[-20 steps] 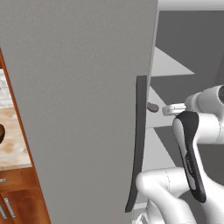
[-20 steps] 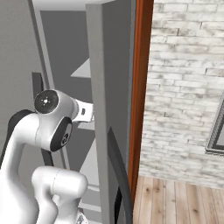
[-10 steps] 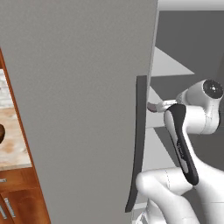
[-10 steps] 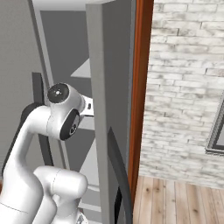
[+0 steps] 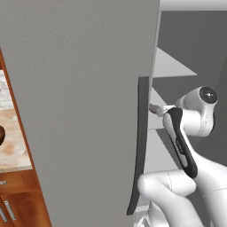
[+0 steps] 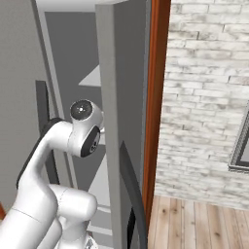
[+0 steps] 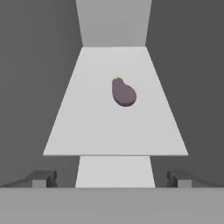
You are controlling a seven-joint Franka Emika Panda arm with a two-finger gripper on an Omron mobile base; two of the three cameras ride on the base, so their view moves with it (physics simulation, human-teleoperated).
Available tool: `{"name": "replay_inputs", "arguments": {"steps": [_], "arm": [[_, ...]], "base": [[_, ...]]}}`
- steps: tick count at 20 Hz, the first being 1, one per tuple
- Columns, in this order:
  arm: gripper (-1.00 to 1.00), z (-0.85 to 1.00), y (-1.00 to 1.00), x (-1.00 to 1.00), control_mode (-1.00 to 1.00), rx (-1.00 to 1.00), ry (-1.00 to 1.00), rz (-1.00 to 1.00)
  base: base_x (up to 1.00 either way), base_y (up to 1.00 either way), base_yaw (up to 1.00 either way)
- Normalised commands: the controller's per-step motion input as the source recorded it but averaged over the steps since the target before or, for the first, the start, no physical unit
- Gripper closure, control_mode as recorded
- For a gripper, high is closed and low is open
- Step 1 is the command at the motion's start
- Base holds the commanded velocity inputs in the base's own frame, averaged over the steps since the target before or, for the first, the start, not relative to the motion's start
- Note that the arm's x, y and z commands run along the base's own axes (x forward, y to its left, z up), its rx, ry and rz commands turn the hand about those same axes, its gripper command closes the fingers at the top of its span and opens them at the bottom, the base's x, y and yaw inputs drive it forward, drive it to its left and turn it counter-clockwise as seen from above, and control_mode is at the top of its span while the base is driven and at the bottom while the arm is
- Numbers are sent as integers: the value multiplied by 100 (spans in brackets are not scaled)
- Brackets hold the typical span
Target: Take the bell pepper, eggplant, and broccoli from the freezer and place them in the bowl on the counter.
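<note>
A dull purple eggplant (image 7: pixel 123 92) lies alone on a pale grey shelf (image 7: pixel 87 131) inside the freezer (image 5: pixel 80 111), straight ahead of my gripper (image 7: pixel 112 180) and well beyond its tips. The two fingertips (image 7: pixel 41 179) stand wide apart with nothing between them, so the gripper is open. In the left base view my arm (image 5: pixel 190 119) reaches past the door's dark handle (image 5: pixel 139 142) into the freezer. A dark sliver of the bowl (image 5: pixel 1 135) shows at the left edge, on the beige counter (image 5: pixel 13 146). The bell pepper and broccoli are out of view.
The open grey freezer door stands close on the arm's left. A second grey door edge (image 6: pixel 109 97) with a curved dark handle (image 6: pixel 131 189) sits right of the arm. Beyond it are a reddish-brown panel (image 6: pixel 158 97), a brick wall (image 6: pixel 209 97) and wooden floor (image 6: pixel 194 223).
The arm's upper joints have swung up and further into the freezer opening. The gripper has stayed open.
</note>
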Motion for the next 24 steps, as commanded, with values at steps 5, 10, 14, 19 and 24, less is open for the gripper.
{"name": "replay_inputs", "arguments": {"steps": [5,10,14,19,24], "arm": [[-100,-26,-5,49,-100,0,2,0],[-100,-2,-10,55,-100,1,5,0],[-100,0,-12,62,-100,2,4,0],[-100,0,-14,56,-100,1,4,0],[-100,-12,-8,44,-100,0,8,0]], "base": [[0,0,0],[0,0,0],[0,0,0],[0,0,0],[0,0,0]]}}
